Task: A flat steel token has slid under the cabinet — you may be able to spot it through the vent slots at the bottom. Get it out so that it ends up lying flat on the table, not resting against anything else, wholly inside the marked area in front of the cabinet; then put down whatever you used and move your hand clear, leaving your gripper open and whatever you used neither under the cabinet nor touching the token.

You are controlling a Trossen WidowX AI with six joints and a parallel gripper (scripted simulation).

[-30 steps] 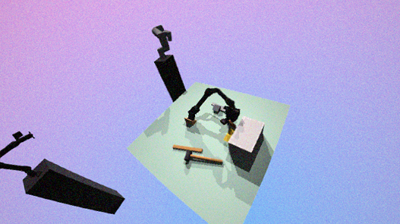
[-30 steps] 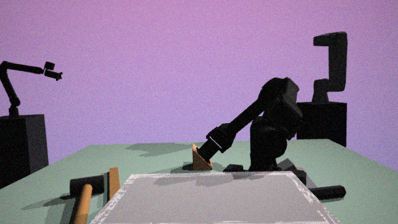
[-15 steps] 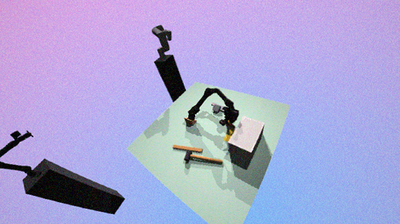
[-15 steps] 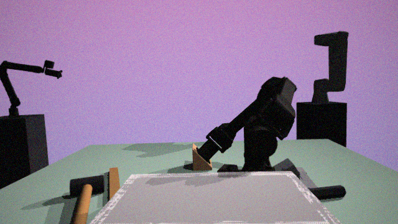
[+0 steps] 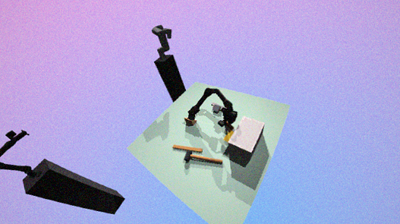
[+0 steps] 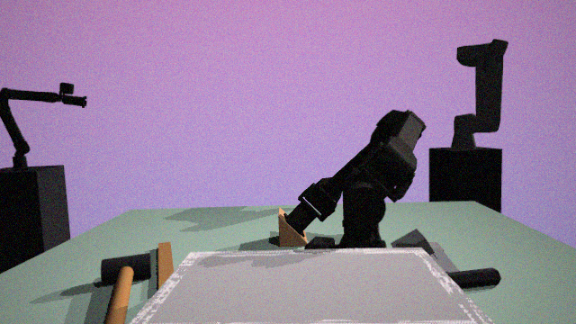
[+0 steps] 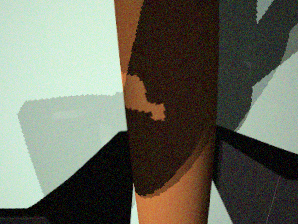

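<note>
Clock directions from the cabinet (image 5: pixel 247 134) (image 6: pixel 315 288), 12 at the top of the overhead view. Gripper (image 5: pixel 227 124) (image 7: pixel 165 136) at 10 to 11, low beside it, clenched on a round wooden handle (image 5: pixel 229 127) (image 7: pixel 172 200); tool's far end not made out. Yellow marked area (image 5: pixel 228 136) at 9, alongside the cabinet. Steel token: not seen in any view; cannot fix its position. Black-headed mallet (image 5: pixel 206 159) (image 6: pixel 119 292) lying at 8; flat wooden bar (image 5: pixel 187 148) (image 6: pixel 165 265) at 9, near the mallet. Wooden wedge (image 5: pixel 190 122) (image 6: pixel 288 231) under the arm's base, at 10.
</note>
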